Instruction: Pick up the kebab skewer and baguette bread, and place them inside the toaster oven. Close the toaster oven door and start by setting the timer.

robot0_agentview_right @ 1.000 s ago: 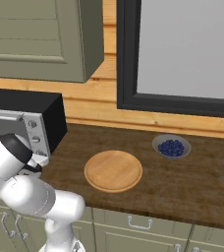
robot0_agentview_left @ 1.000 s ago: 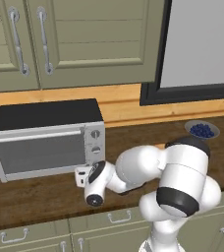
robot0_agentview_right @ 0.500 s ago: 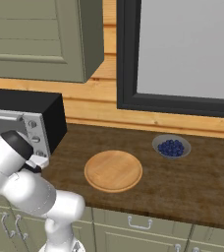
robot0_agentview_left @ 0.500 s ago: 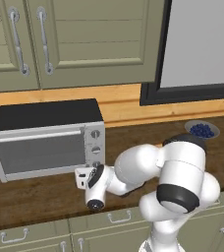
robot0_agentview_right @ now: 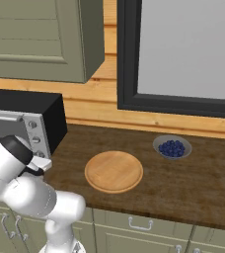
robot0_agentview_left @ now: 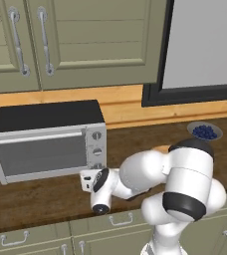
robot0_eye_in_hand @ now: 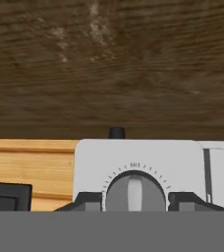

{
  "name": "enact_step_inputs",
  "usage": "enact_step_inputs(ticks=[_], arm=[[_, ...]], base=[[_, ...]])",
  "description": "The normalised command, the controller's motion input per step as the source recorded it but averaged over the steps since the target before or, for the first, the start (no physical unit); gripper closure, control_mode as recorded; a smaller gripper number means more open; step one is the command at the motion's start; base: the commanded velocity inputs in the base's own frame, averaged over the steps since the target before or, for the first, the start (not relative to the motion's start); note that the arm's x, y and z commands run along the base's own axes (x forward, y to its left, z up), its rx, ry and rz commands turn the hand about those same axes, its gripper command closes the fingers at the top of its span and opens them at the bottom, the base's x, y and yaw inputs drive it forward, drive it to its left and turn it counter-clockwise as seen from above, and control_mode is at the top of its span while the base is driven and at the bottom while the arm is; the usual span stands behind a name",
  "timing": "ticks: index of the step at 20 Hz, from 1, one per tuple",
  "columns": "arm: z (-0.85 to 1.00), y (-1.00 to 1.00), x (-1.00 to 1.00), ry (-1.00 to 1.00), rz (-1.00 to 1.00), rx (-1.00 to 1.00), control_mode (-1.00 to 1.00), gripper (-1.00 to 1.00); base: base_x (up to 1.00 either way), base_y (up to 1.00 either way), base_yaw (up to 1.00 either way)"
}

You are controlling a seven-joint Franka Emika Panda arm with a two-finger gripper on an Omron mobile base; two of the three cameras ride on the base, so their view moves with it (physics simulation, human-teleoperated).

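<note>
Three knobs on right panel of boxy silver-grey toaster oven (robot0_agentview_left: 46,142), door shut, on dark wood counter (robot0_agentview_right: 183,178). End effector (robot0_eye_in_hand: 133,199) fingers (robot0_eye_in_hand: 87,202) flank lowest knob (robot0_eye_in_hand: 132,193); clamp unconfirmed. Advice: seat squarely, twist slowly about knob axis.

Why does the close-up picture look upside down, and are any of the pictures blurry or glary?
Hand view: rolled over, so the counter sits above the knob; its wood grain looks soft. Left base view: even rendered light, faint shadow beside the toaster oven, no glare. Right base view: sharp, window flat grey.
</note>
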Motion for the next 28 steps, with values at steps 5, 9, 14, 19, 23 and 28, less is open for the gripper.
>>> enact_step_inputs(ticks=[5,9,14,19,23,28], arm=[[0.38,-0.03,0.05,0.0,0.0,0.02,-1.0,1.0],[0.43,-0.04,0.02,0.0,0.0,0.14,-1.0,1.0],[0.34,-0.05,0.01,0.0,-0.03,0.24,-1.0,1.0],[0.19,-0.09,0.01,0.0,-0.06,0.32,-1.0,1.0],[0.01,-0.01,0.06,0.0,-0.09,0.33,-1.0,1.0],[0.0,-0.03,0.11,0.0,-0.09,0.34,-1.0,1.0]], base=[[0.0,0.0,0.0],[0.0,0.0,0.0],[0.0,0.0,0.0],[0.0,0.0,0.0],[0.0,0.0,0.0],[0.0,0.0,0.0]])
